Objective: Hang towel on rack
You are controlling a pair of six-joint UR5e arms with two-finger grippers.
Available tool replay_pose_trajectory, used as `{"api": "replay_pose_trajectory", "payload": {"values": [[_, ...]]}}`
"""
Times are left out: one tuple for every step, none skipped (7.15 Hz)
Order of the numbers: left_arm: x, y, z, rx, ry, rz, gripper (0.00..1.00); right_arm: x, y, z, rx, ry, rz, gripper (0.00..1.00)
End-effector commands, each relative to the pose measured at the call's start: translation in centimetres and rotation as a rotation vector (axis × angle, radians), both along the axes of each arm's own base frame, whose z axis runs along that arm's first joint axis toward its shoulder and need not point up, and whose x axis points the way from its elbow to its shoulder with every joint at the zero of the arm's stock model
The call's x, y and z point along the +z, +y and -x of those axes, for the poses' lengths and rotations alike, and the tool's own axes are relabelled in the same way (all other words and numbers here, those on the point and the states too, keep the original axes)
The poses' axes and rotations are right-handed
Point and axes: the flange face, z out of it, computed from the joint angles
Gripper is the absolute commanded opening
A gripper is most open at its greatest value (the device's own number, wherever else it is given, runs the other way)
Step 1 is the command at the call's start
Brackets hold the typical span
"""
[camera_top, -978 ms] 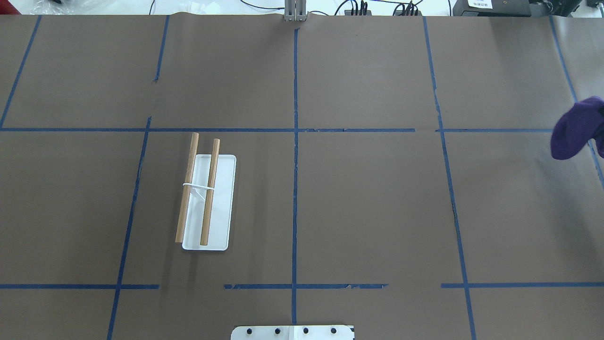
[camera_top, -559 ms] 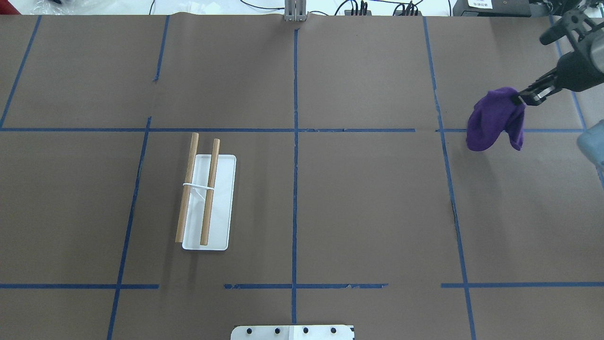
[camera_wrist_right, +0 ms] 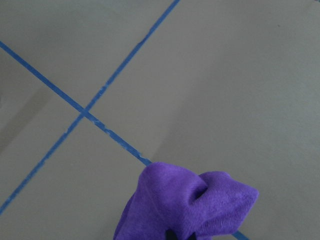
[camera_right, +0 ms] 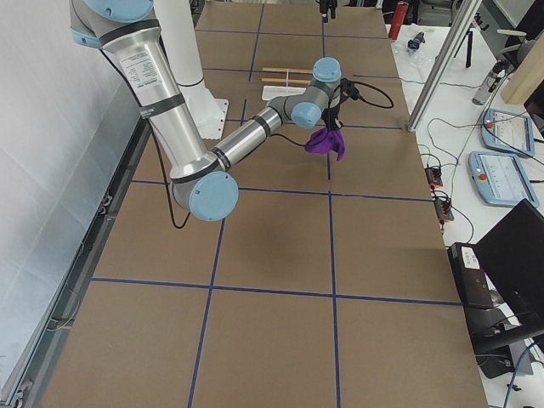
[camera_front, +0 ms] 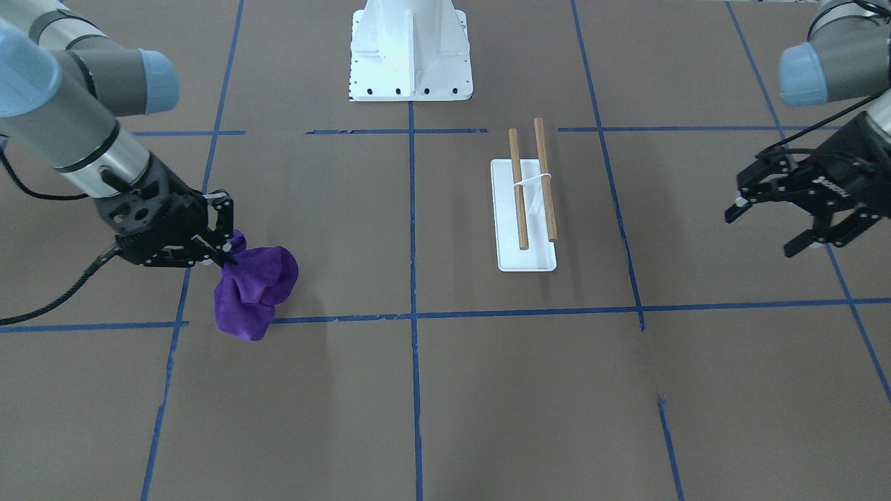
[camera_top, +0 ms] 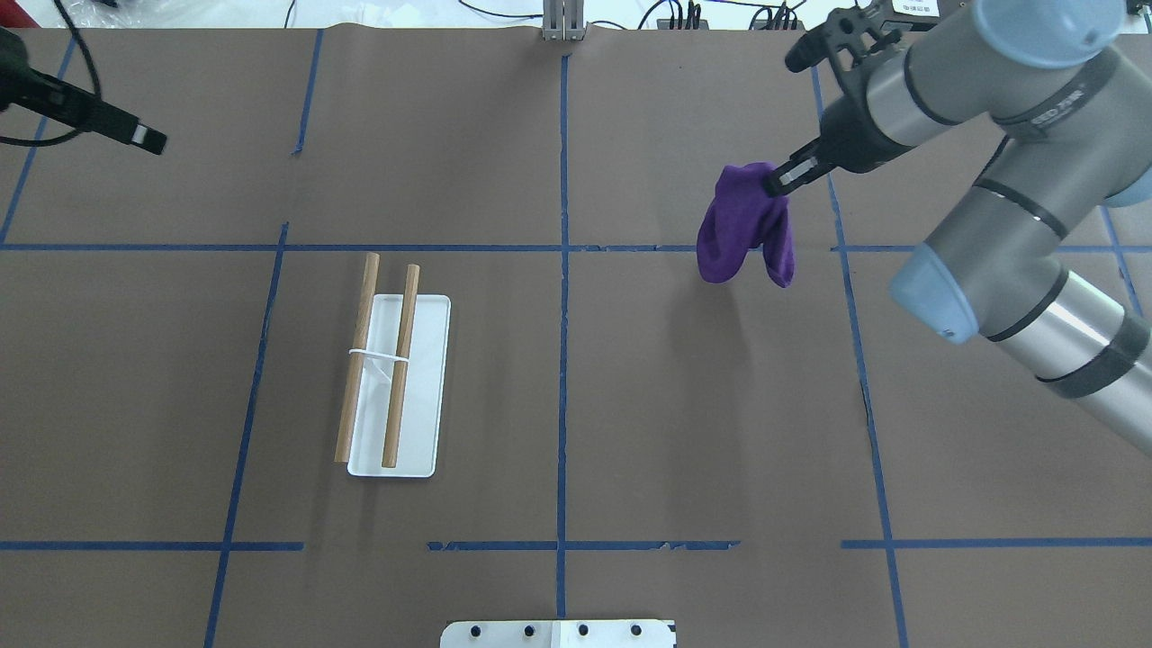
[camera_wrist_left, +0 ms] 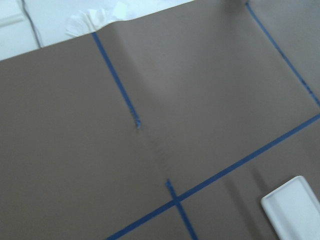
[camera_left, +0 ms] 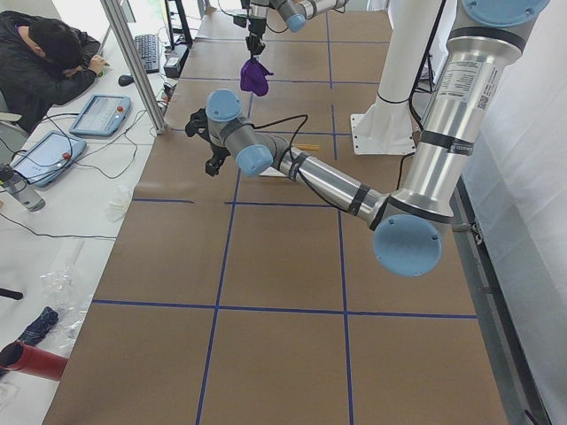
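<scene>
Towel [camera_top: 742, 225]: purple, bunched, hanging at 2 o'clock of centre in the overhead view.
Right gripper [camera_top: 778, 183]: pinched closed on the towel's top.
Left gripper [camera_front: 762, 233]: fingers spread wide, empty.
Rack [camera_top: 396, 378]: at 8 o'clock, well apart from the towel.

Robotics lab, research/test setup. Evidence: big table [camera_top: 720, 405] covered w/ brown paper, marked into a grid w/ blue tape [camera_top: 562, 360]. A white bolted pedestal [camera_front: 409, 56] stands at its edge, and two grey industrial arms [camera_top: 1008, 207] w/ blue joint caps reach over the table. White side bench [camera_left: 53, 204] has teach pendants [camera_left: 100, 115] and a keyboard [camera_left: 146, 51]; a person [camera_left: 44, 62] is bent over it. Same bench: a black monitor. Aluminium frame post [camera_left: 133, 62] beside the table; cables [camera_top: 681, 13] along the far edge.
</scene>
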Motion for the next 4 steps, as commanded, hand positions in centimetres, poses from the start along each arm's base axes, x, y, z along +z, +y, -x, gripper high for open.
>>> {"api": "replay_pose_trajectory", "payload": {"values": [[-8.1,1.8,-9.5,-0.025,0.133,0.335,1.0,-5.8,1.5,4.7,0.022,-0.011,-0.048,0.0],[-10.8,2.9,-13.4,-0.031,0.166,0.499,1.0,-7.1,1.8,5.4,0.02,-0.021,-0.068,0.0],[-13.3,4.0,-16.3,-0.072,0.196,0.68,1.0,-8.1,2.6,6.1,0.022,-0.03,-0.084,0.0],[-15.5,3.2,-17.5,-0.151,0.23,0.81,1.0,-9.3,4.5,7.4,0.044,-0.042,-0.096,0.0]]}}
